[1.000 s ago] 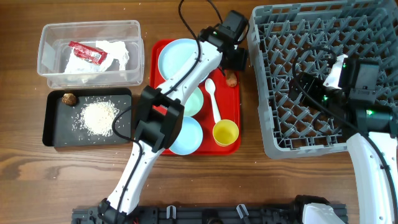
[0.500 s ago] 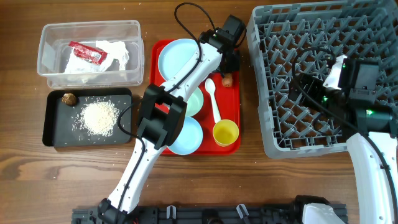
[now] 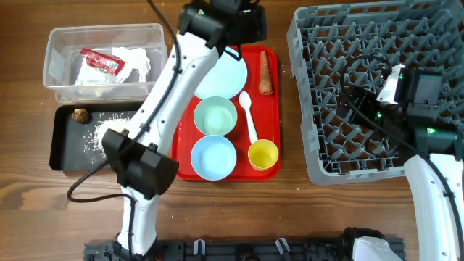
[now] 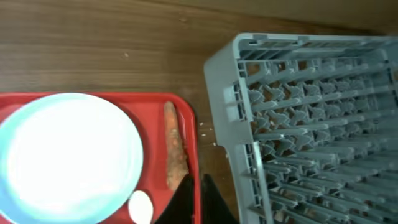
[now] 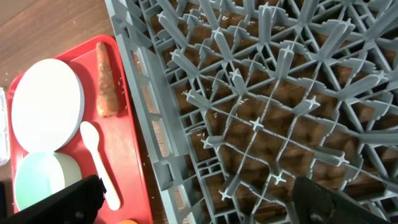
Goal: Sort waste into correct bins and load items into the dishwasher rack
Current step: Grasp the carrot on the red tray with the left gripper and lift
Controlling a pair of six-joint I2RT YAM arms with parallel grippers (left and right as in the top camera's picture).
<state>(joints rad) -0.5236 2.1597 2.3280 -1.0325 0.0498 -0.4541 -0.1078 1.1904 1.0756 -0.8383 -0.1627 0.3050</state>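
Orange carrot piece (image 3: 265, 72) flat along the upper right edge of the red tray (image 3: 273, 130), thin end toward the top of the frame, just beside the pale blue plate (image 3: 225, 76), clear of both claws. Lower on the same tray: pale green bowl (image 3: 215, 116), pale blue bowl (image 3: 213, 156), white spoon (image 3: 249, 116), yellow cup (image 3: 262, 155). Left gripper (image 4: 198, 186) above the tray's top right corner, only the fingertips showing at the bottom edge of the wrist view, closed together, nothing between them. Left arm slanting over the plate's left side and the black tray (image 3: 64, 152), hiding part of the rice (image 3: 93, 139). Brown lump (image 3: 80, 114) in that tray's upper left corner. Clear tub (image 3: 54, 43) at upper left of the frame, crumpled napkin (image 3: 134, 61) and red wrapper (image 3: 101, 61) inside. Dishwasher rack (image 3: 348, 145) at right of the frame, just beside the red tray. Right gripper (image 5: 196, 186) over the rack, fingers spread wide, holding nothing.
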